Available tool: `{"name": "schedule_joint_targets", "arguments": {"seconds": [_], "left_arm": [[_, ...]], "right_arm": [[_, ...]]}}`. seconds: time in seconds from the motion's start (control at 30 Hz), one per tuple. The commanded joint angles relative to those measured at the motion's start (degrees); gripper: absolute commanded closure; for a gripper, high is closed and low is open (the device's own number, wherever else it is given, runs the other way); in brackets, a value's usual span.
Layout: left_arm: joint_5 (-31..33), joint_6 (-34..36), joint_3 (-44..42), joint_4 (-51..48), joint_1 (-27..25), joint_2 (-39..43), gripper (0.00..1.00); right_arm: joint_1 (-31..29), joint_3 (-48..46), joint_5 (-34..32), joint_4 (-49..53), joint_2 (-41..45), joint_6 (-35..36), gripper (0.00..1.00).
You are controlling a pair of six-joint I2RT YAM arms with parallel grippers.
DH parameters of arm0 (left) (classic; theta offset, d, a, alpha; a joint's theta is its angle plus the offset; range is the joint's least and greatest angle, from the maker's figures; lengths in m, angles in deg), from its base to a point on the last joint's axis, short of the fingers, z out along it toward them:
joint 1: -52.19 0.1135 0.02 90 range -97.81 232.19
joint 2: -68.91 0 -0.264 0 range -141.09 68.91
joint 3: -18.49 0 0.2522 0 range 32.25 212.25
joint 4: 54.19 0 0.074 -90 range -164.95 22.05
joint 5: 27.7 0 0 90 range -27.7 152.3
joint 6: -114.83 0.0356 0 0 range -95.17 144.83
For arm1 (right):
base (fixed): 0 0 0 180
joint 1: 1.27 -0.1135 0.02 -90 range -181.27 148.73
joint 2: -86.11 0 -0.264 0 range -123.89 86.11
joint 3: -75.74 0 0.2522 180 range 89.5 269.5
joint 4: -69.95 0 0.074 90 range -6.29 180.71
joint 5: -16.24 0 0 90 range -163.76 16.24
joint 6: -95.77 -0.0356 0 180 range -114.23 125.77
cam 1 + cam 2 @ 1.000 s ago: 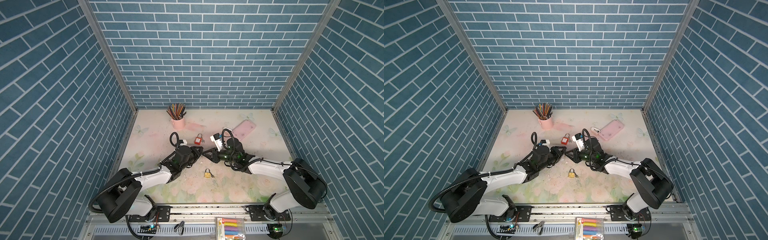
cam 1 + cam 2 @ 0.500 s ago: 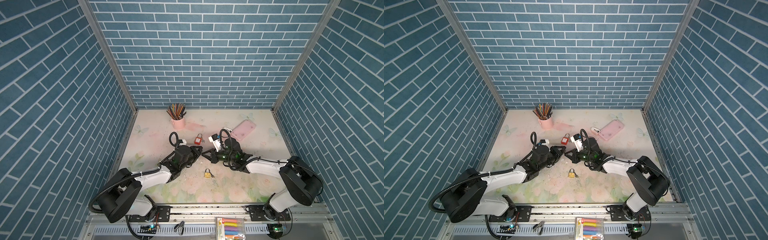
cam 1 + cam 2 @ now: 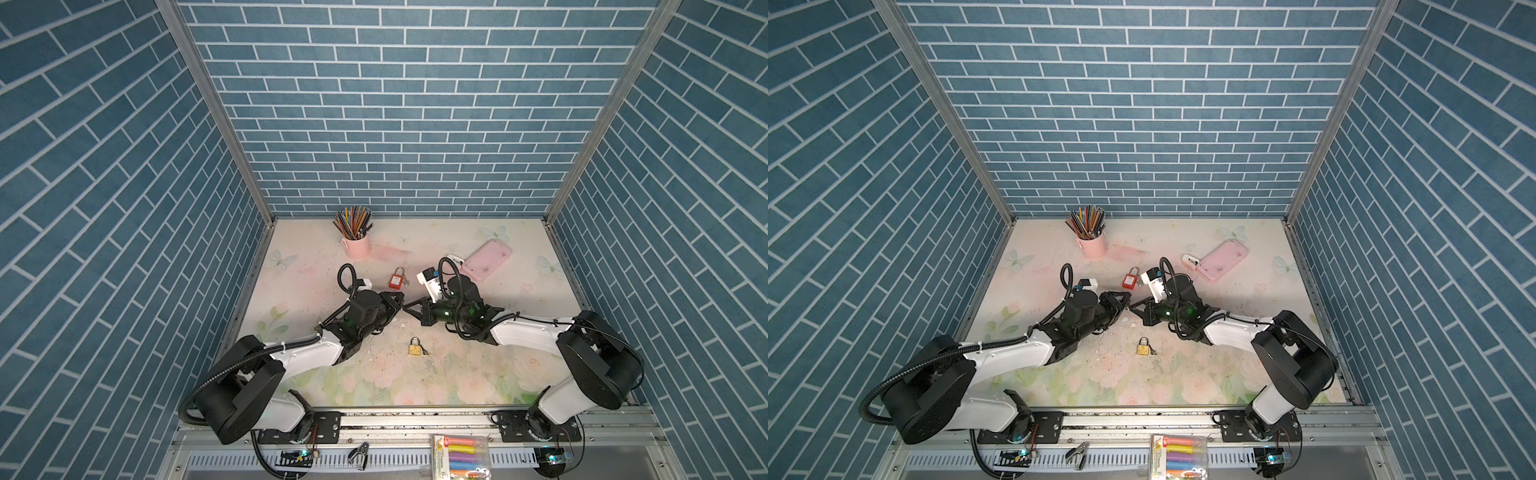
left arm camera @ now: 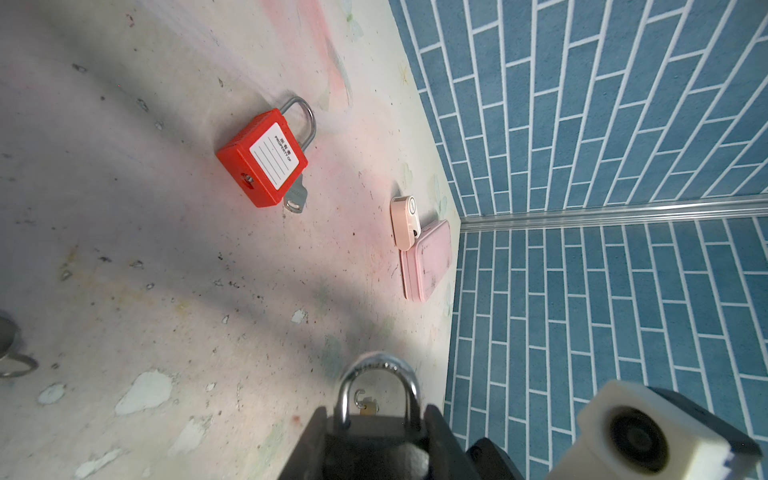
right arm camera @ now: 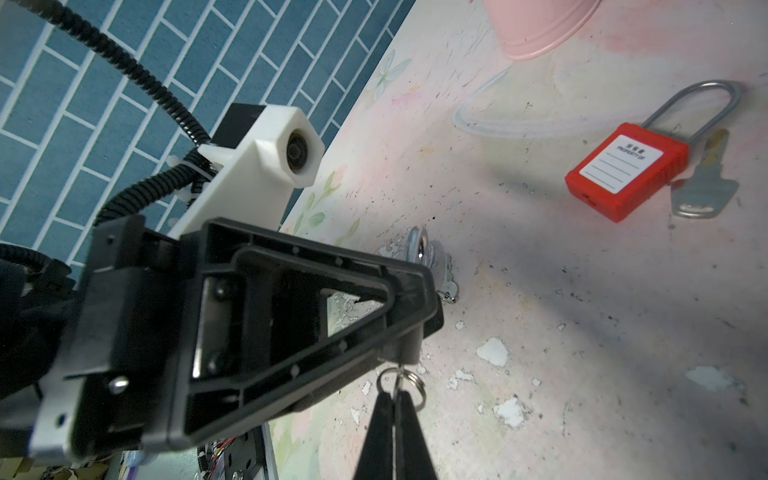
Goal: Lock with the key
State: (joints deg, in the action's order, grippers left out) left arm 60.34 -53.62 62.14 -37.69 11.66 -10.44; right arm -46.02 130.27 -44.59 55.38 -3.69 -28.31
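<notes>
In the left wrist view my left gripper (image 4: 376, 419) is shut on a dark padlock (image 4: 374, 440), one finger on each side of its body. The silver shackle (image 4: 376, 374) sticks out past the fingertips. In the right wrist view my right gripper (image 5: 395, 399) is shut on the key (image 5: 400, 372). The thin key runs from between my fingertips up to the padlock's underside (image 5: 411, 345), and its ring (image 5: 417, 386) hangs beside it. In both top views the left gripper (image 3: 395, 305) and the right gripper (image 3: 409, 309) meet tip to tip mid-table.
A red padlock (image 3: 397, 280) with a key beside it lies just behind the grippers. A brass padlock (image 3: 414, 347) with keys lies in front of them. A pink pencil cup (image 3: 357, 245) stands at the back and a pink phone (image 3: 486, 259) lies back right.
My right gripper's jaws have closed on the key and it has edged slightly left toward the held padlock. The left gripper has kept its grip and place.
</notes>
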Motion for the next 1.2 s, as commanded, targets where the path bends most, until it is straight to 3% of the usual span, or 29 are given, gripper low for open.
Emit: {"name": "schedule_joint_targets", "arguments": {"seconds": [0.0, 0.4, 0.53, 0.73, 0.97, 1.17], "left_arm": [[-0.49, 1.91, 2.68, -0.39, 1.11, 0.05, 1.0], [4.6, 4.29, 4.91, -3.76, 9.12, 2.93, 1.0], [4.81, 9.17, 7.0, -8.54, 9.82, 4.04, 1.0], [4.8, 16.18, 6.6, -24.66, 7.71, 11.68, 1.0], [7.49, 17.9, 1.89, -46.83, 1.49, 22.34, 1.0], [6.61, 18.33, -2.35, -52.37, -0.55, 22.23, 1.0]], "right_arm": [[-1.46, 1.29, 1.5, 0.34, 0.45, 3.39, 1.0], [-5.45, -6.33, 0.6, -2.15, 6.87, 4.15, 1.0], [-5.58, -7.23, -2.0, 0.13, 10.0, 4.29, 1.0], [-5.36, -6.07, -5.7, 5.38, 12.42, 4.76, 1.0], [-5.19, -4.97, -3.38, 5.84, 10.74, 5.16, 1.0], [-5.3, -4.27, -1.16, 4.93, 8.51, 4.71, 1.0]]}}
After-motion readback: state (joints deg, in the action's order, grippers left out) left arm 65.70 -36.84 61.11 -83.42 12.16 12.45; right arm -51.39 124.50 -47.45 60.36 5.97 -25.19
